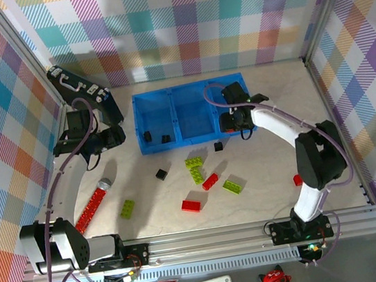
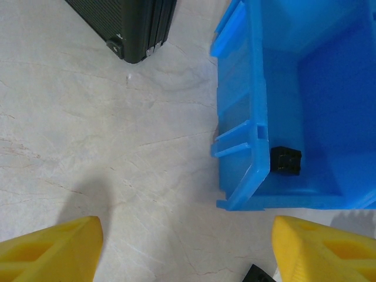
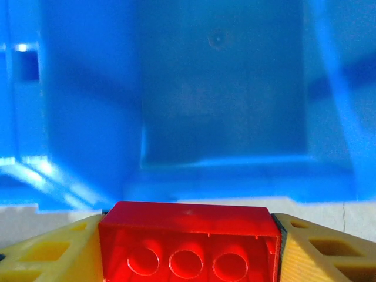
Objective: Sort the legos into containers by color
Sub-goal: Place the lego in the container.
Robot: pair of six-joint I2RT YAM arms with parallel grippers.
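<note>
Pale bench (image 2: 117,147) below; my right pincer (image 3: 188,252) squeezes a red brick (image 3: 188,232) by the blue bin (image 3: 223,117). Next: drop it inside.

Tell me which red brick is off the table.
The red brick clamped in the right pincer at the blue bin; the rest lie on the table.

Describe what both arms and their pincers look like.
The left arm and right arm both have white tubular links joined by black joint housings, with a lilac cable looped alongside each. The left pincer and right pincer have chunky yellow plastic fingers with moulded recessed pockets.
</note>
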